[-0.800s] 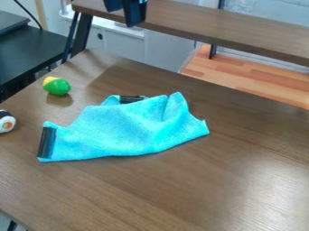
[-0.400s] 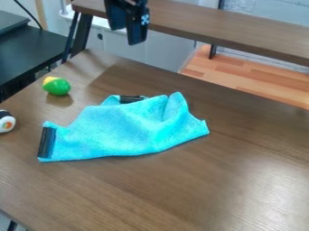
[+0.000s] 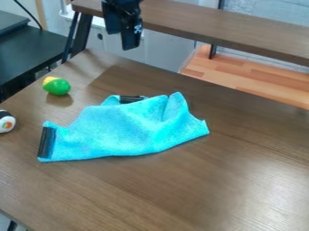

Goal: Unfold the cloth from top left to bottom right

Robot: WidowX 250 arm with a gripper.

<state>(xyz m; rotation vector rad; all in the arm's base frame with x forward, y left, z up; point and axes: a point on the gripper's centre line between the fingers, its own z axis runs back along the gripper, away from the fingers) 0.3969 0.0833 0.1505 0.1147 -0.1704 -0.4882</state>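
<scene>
Parted fingers (image 3: 130, 39) slightly lower than before, well apart from the unmoved cloth (image 3: 129, 131)

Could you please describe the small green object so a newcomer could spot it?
On the brown table, find the blue cloth. Beyond its left end, near the edge, sits a rounded green object with a yellow end, unlike the black and white roll.

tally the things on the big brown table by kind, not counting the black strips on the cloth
Blue cloth: 1
Green-and-yellow toy: 1
Toy sushi roll: 1
Total: 3
</scene>
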